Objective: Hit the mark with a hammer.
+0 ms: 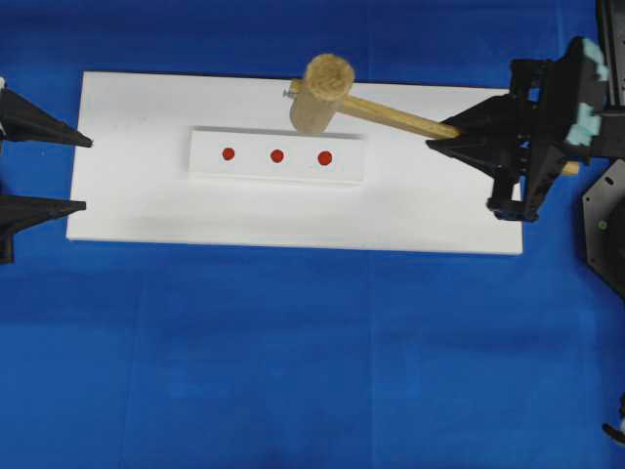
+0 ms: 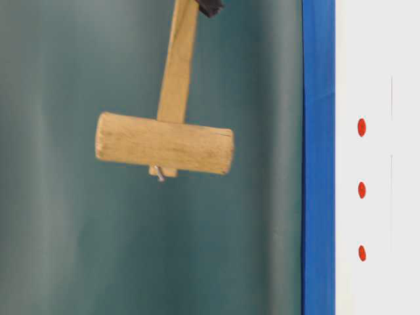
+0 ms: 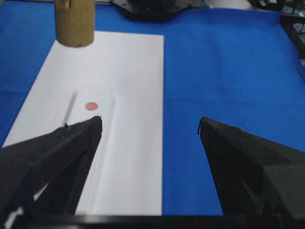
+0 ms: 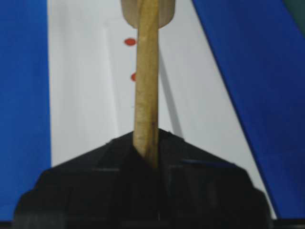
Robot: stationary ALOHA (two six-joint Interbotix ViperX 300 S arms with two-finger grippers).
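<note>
Since the right gripper (image 1: 444, 134) is clamped tight on the far end of the handle, the hammer (image 1: 327, 95) sticks straight out ahead of it, lifted off the white board (image 1: 127, 195). It looks like solid wood, stiff, with a chunky head, so I'd guess it's top-heavy and wants to swing. Gripping that far back gives reach but less control; the flat handle sides should help stop it twisting. Just below and ahead of the head sits the strip with three red marks (image 1: 276, 155). The left gripper (image 1: 86, 174) waits well beyond them, jaws apart, holding nothing.
</note>
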